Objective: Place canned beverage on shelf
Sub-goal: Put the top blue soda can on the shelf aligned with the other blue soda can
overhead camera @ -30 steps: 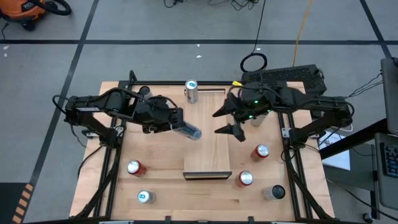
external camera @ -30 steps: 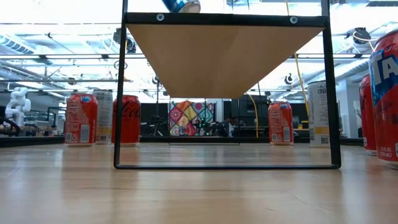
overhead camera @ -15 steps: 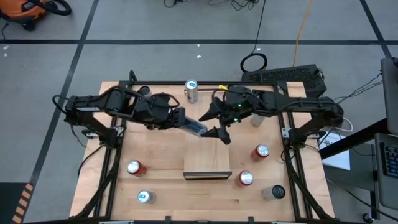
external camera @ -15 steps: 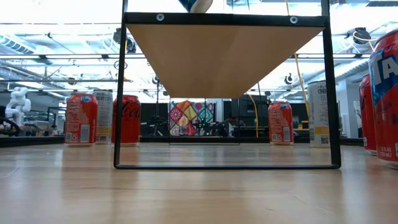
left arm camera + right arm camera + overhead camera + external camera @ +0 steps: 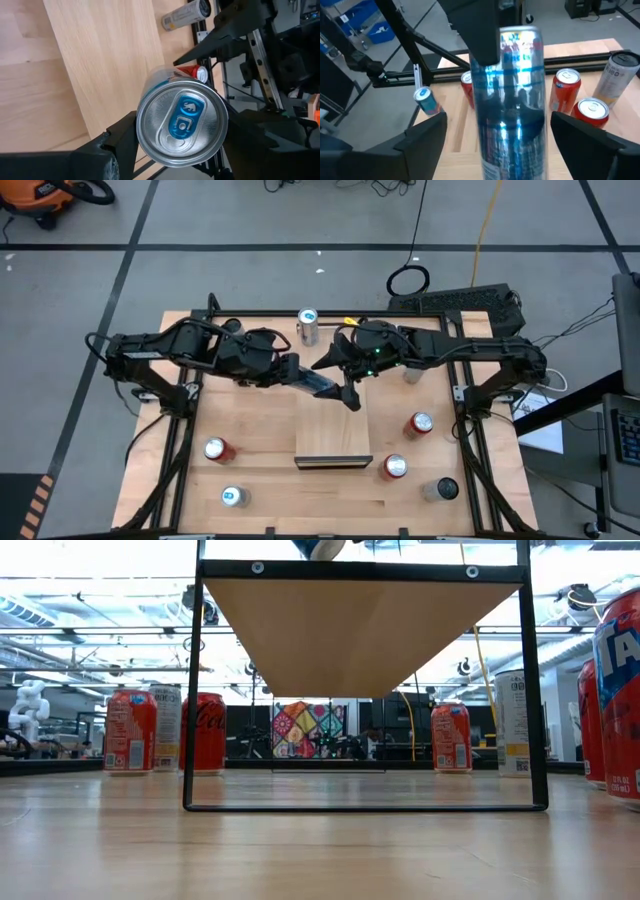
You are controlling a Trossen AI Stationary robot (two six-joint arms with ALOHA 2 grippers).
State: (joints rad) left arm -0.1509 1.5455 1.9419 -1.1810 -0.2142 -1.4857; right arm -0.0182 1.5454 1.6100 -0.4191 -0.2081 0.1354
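A blue and silver can [image 5: 316,386] is held slanted in my left gripper [image 5: 298,378], above the far end of the shelf [image 5: 333,435], a pale wood panel on a black frame. The left wrist view looks at the can's top [image 5: 182,122]. The low view shows its end [image 5: 320,547] above the shelf's top [image 5: 360,630]. My right gripper [image 5: 338,380] is open. Its fingers [image 5: 427,137] stand on either side of the can's free end [image 5: 512,100], and I see no touch. My left gripper pinches the can's side walls [image 5: 152,87] between its two fingers, at the end with the pull tab. The fingers come slanting down from the table's left and lie along the can. The can is lifted clear, tilted with its free end down and toward the table's right.
A silver can [image 5: 307,325] stands at the table's far edge. Red cans [image 5: 215,448] [image 5: 420,423] [image 5: 395,467] stand on both sides of the shelf. A blue-topped can [image 5: 232,496] and a dark-topped can [image 5: 445,490] stand near the front edge.
My right gripper has gone toward the table's left, to the can, and its open fingers now stand around the can's free end. My left gripper has carried the can a little toward the table's right, over the shelf's far end.
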